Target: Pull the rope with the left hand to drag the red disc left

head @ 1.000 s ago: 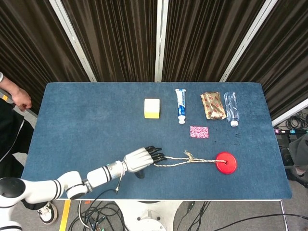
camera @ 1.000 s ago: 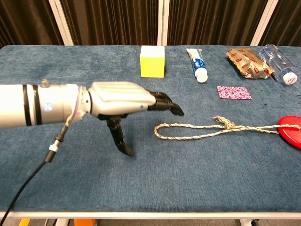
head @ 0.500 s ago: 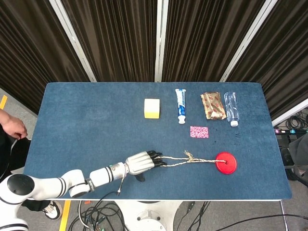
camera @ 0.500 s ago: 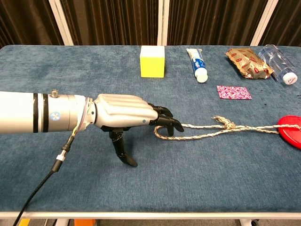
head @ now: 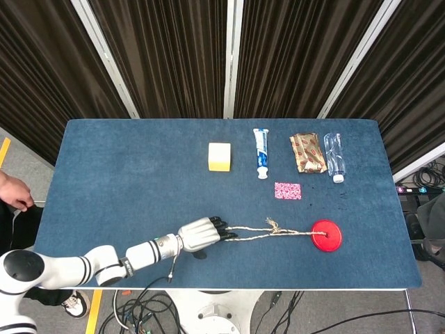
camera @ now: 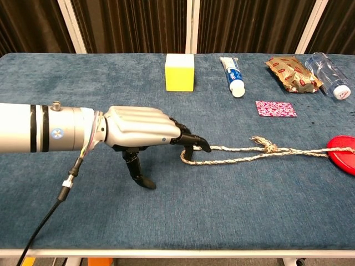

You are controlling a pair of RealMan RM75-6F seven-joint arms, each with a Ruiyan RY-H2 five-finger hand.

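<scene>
table: blue cloth [head: 125, 174] under dark curtains
our left hand [camera: 145, 134]: fingertips hooked in rope [camera: 260, 153] loop
red disc [head: 325, 235]: at rope's far end

No lettering can be read anywhere (tube print too small).

Head view: high above, looking steeply down, whole table [head: 104, 160] in frame, curtains at 12 o'clock. Chest view: low, near table's front edge, facing 12 o'clock. Both share left hand [head: 201, 234] [camera: 141, 133], rope [head: 268, 232] [camera: 249, 155], disc [head: 325, 235] [camera: 343, 154].
</scene>
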